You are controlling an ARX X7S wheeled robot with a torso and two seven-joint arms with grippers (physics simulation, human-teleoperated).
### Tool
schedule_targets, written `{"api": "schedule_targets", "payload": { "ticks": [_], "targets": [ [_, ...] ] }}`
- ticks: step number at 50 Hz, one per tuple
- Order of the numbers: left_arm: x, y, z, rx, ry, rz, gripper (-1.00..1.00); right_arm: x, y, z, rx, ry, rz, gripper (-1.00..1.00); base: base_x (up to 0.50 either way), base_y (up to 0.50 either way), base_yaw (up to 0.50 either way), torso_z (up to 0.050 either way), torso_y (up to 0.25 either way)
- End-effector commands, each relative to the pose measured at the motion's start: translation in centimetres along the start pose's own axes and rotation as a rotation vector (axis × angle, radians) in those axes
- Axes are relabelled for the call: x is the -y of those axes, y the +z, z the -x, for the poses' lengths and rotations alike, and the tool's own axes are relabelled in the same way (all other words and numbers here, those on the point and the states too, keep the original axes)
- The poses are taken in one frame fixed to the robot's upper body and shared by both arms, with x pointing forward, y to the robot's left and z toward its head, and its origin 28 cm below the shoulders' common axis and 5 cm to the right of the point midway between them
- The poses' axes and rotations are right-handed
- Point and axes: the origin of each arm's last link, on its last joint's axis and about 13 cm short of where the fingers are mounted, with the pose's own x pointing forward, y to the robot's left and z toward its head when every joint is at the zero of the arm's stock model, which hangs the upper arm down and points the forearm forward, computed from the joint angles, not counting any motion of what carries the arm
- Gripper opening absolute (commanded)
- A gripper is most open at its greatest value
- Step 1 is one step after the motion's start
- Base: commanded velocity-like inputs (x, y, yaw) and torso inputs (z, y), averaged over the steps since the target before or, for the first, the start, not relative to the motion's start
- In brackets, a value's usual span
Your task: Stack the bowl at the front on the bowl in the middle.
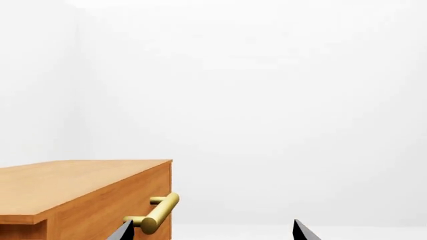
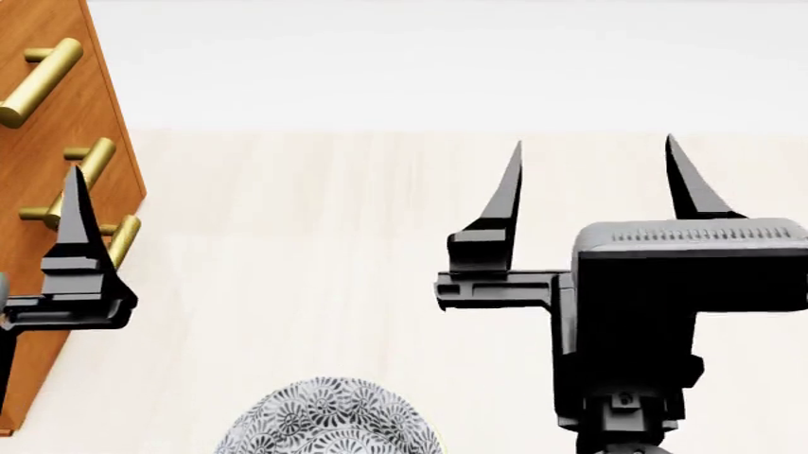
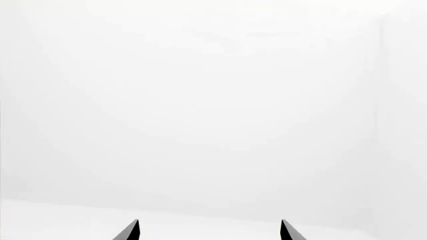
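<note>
One bowl (image 2: 331,419) with a grey and white floral pattern shows at the lower edge of the head view, cut off by the frame. I cannot tell whether it is the front or the middle bowl, and no other bowl is in view. My right gripper (image 2: 592,144) (image 3: 209,229) hangs open above the pale tabletop, to the right of and beyond that bowl, holding nothing. My left gripper (image 1: 210,230) is open too. Only one of its fingers (image 2: 76,222) shows in the head view, close to the wooden cabinet. Neither wrist view shows a bowl.
A wooden drawer cabinet (image 2: 57,123) (image 1: 73,185) with brass bar handles (image 2: 38,80) (image 1: 160,212) stands at the left, right beside my left gripper. The light wooden tabletop (image 2: 316,236) stretches toward a white wall.
</note>
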Motion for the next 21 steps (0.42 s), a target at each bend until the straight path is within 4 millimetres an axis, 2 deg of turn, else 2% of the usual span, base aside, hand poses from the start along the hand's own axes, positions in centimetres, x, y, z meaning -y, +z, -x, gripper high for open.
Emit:
{"api": "schedule_targets", "payload": {
  "ticks": [1,7,21],
  "targets": [
    [-0.06,1.87,0.39,0.141,0.032,-0.001,1.0,0.15,1.9,2.46,0.351,-0.134,0.053,1.0,0.0,0.0,0.0,0.0,0.0],
    [0.17,2.65,0.83,0.171,0.025,0.0,1.0,0.31,2.42,2.74,0.367,-0.137,0.056,1.0,0.0,0.0,0.0,0.0,0.0],
    [0.22,1.88,0.58,0.154,0.015,0.004,1.0,0.27,1.98,2.41,0.352,-0.128,0.063,1.0,0.0,0.0,0.0,0.0,0.0]
  ]
}}
